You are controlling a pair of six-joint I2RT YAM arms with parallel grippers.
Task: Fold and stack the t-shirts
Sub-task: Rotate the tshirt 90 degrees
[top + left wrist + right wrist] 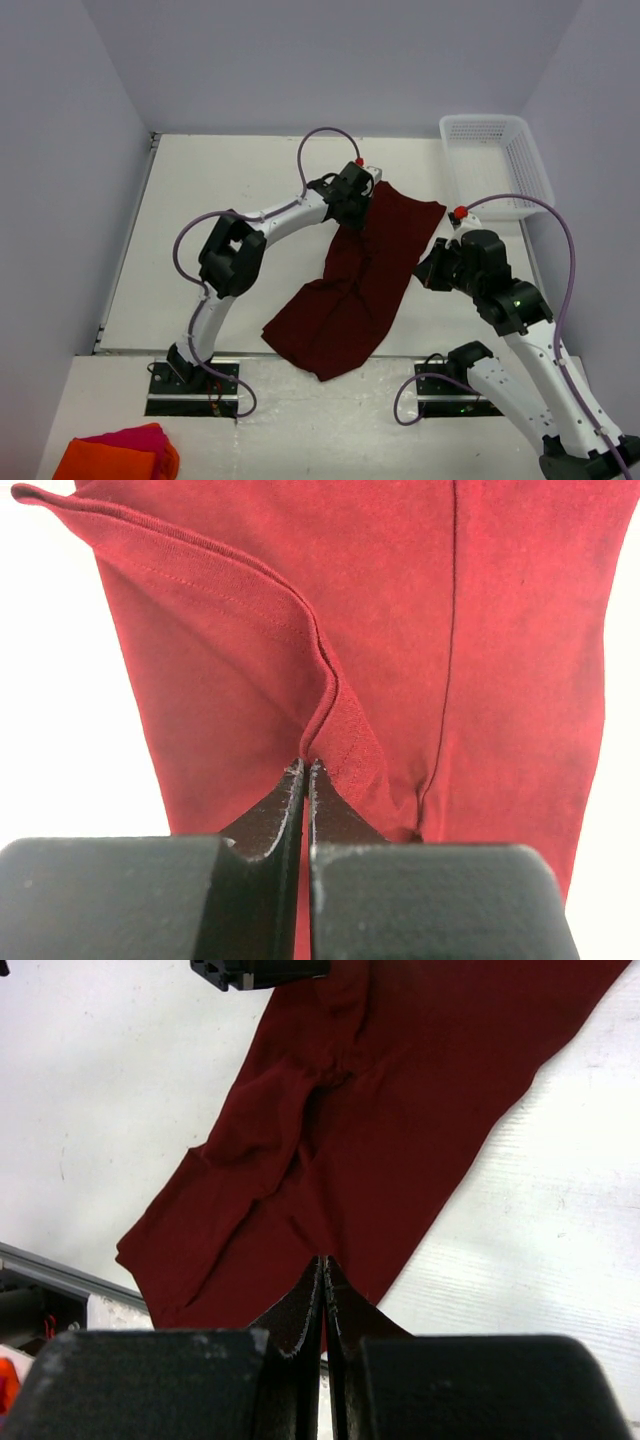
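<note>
One dark maroon t-shirt lies crumpled in a long diagonal strip on the white table, from the far right towards the near middle. My left gripper is shut on a raised fold of the t-shirt's hem at its far left edge; the fold runs right into the closed tips. My right gripper is shut on nothing, well above the t-shirt's right edge, and in the right wrist view the cloth spreads out below its tips. The left gripper also shows at the top of that view.
A white plastic basket stands at the far right corner. Bright orange and pink cloths lie off the table at the near left. The table's near edge runs just under the shirt's lower end.
</note>
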